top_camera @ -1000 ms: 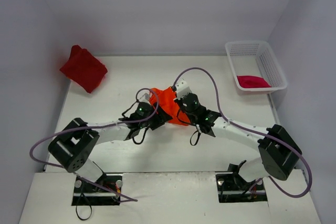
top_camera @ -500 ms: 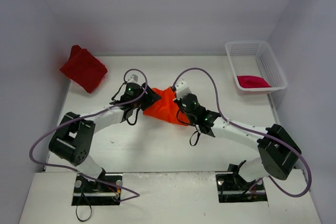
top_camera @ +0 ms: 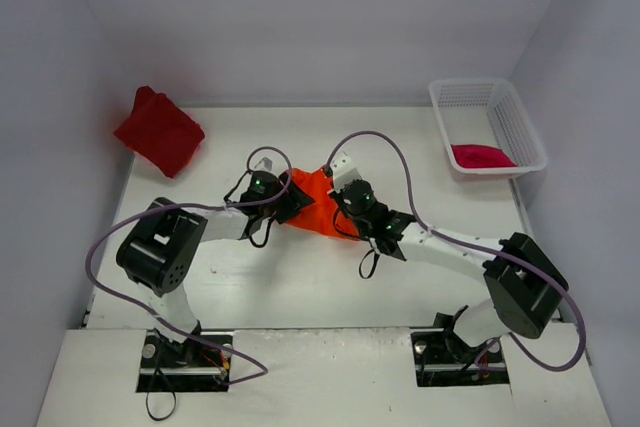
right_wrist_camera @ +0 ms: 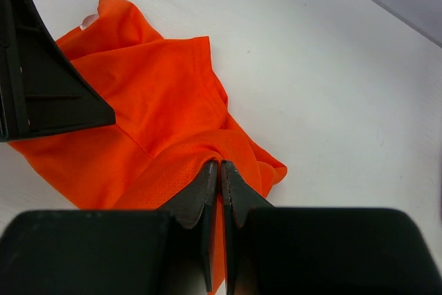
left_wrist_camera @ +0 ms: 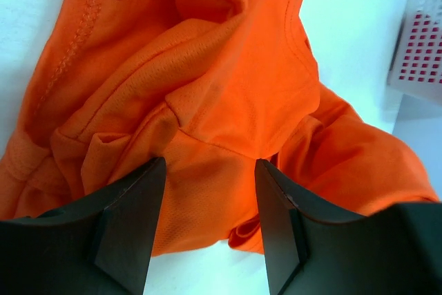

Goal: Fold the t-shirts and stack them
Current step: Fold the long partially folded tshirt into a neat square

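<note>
The bright orange t-shirt (top_camera: 314, 203) lies crumpled mid-table, between both grippers. My left gripper (top_camera: 289, 198) is at its left edge; in the left wrist view the gripper (left_wrist_camera: 210, 168) stands open, its jaws straddling a fold of the orange t-shirt (left_wrist_camera: 207, 88) without pinching it. My right gripper (top_camera: 340, 201) is at the shirt's right side, and the right wrist view shows the gripper (right_wrist_camera: 219, 164) shut on a ridge of the orange t-shirt (right_wrist_camera: 138, 115). A dark red t-shirt (top_camera: 158, 132) lies folded at the far left. A crimson-pink t-shirt (top_camera: 480, 155) lies in the basket.
The white mesh basket (top_camera: 520, 127) stands at the far right corner, and its basket wall (left_wrist_camera: 421, 39) shows in the left wrist view. Grey walls close in the table at the back and both sides. Purple cables loop over both arms.
My left gripper swung from the shirt's near side up to its far left, then moved back in against the cloth. The shirt spread leftward, then bunched again. The right gripper kept its grip.
</note>
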{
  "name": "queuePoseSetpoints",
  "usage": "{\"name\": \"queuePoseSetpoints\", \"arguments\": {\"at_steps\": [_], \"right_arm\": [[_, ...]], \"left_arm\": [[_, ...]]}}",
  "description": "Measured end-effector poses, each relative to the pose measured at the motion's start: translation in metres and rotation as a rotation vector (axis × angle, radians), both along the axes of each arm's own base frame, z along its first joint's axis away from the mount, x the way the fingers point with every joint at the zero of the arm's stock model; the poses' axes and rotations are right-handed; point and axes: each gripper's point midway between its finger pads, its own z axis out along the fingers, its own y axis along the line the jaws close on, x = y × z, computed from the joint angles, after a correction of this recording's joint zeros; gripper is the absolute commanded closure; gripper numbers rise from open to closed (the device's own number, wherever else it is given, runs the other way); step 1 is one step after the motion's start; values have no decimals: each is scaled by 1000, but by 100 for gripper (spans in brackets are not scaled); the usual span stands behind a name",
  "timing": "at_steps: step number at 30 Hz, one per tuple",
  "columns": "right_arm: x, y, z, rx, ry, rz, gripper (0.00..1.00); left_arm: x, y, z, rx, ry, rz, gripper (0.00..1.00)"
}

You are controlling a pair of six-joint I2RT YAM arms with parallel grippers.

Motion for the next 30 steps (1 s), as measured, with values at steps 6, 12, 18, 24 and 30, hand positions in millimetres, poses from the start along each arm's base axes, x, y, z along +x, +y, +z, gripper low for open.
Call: {"name": "queuePoseSetpoints", "arguments": {"at_steps": [6,12,18,24,30], "right_arm": [[3,7,-5,-14,13,6,100],[9,18,0,-12,5,16,100],[17,26,-1,-32,4,26,100],[26,37,-4,-37,7,36,100],[34,49,-10,-43,15,49,100]], "left_arm": [[1,-3,-2,-50,-24,8,50],[0,-3,-2,-65,-39,11,50],[-2,-2,-2,-69,-47,11,50],[-8,1,-2,-74,-48,13,50],[-15,5,-3,-75,-43,17,50]]}}
